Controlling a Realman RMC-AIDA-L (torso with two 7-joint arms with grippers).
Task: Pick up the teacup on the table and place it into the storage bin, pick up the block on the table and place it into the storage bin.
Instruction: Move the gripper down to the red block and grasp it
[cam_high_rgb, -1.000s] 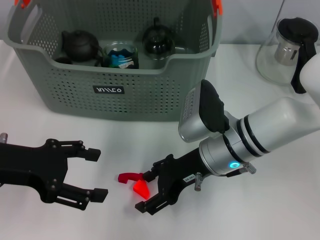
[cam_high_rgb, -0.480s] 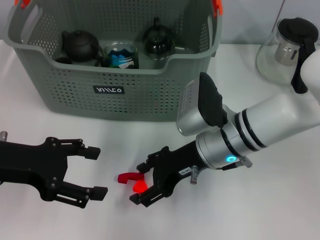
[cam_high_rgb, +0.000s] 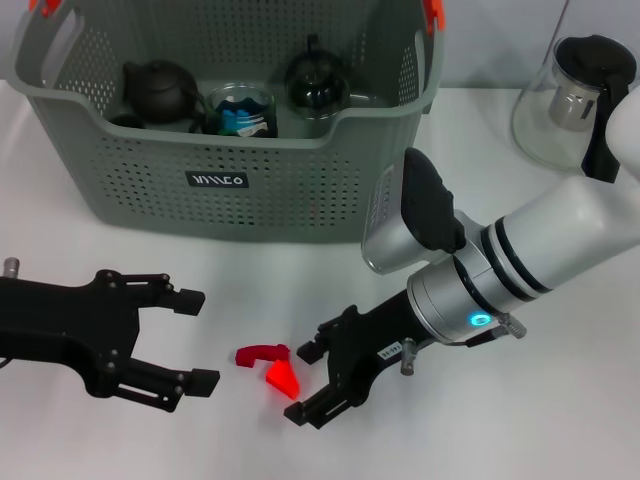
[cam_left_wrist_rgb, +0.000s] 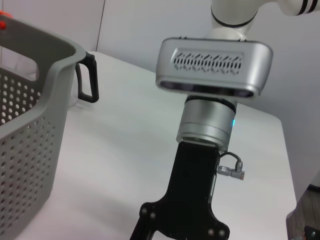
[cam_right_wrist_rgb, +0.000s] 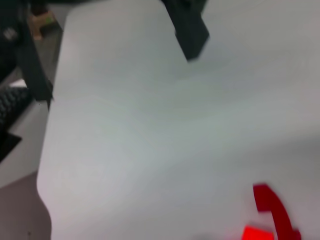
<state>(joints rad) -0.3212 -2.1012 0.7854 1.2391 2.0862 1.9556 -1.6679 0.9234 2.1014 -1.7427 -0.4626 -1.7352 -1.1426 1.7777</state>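
Observation:
Two red blocks lie on the white table in front of the storage bin (cam_high_rgb: 230, 180): an arch-shaped block (cam_high_rgb: 260, 353) and, beside it, a bright wedge block (cam_high_rgb: 283, 378). My right gripper (cam_high_rgb: 305, 384) is low over the table with its fingers open. The wedge lies just outside its fingertips, on their left. The right wrist view shows the arch block (cam_right_wrist_rgb: 272, 210) and the wedge block (cam_right_wrist_rgb: 257, 234) at the picture's edge. My left gripper (cam_high_rgb: 197, 338) stands open, left of the blocks, holding nothing. The teacup (cam_high_rgb: 240, 108), a glass cup, stands inside the bin.
Two black teapots (cam_high_rgb: 158, 90) (cam_high_rgb: 315, 80) flank the cup in the bin. A glass pot (cam_high_rgb: 570, 100) with a black handle stands at the back right. The left wrist view shows the bin's wall (cam_left_wrist_rgb: 30, 125) and my right arm's wrist (cam_left_wrist_rgb: 212, 70).
My right gripper has drawn back to the right and toward the front. The wedge, which was between its fingers, now lies just outside the tips. The left gripper barely shifted.

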